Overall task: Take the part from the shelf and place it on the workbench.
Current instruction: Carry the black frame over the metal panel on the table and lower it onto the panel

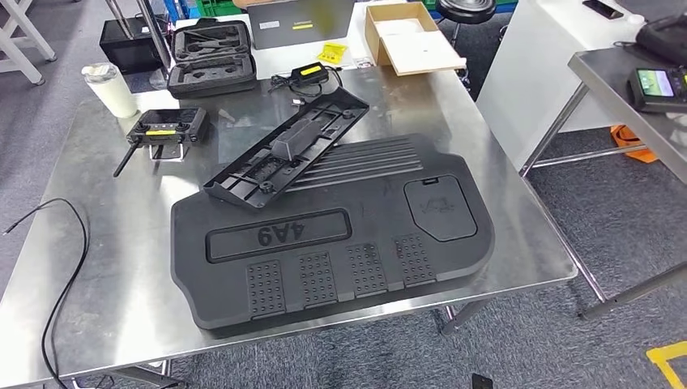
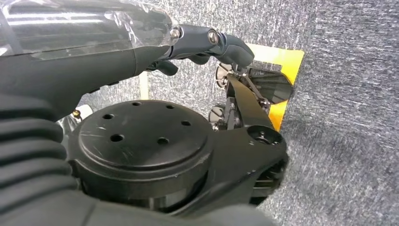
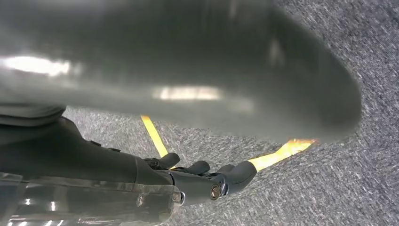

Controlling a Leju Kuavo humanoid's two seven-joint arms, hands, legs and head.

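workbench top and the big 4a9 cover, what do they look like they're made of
Workbench top: seemingly brushed stainless steel, silvery with soft reflections and fine scuffs. Big 4A9 cover: probably moulded matte black plastic, given its dull even surface, raised lettering and studded pads; a foam or rubber skin can't be ruled out.

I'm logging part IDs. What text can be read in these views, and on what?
"4A9": raised characters, upside down in the head view, in the recessed panel of the large black cover.
Yellow labels on the radio, charger and small yellow tag: too small to read.
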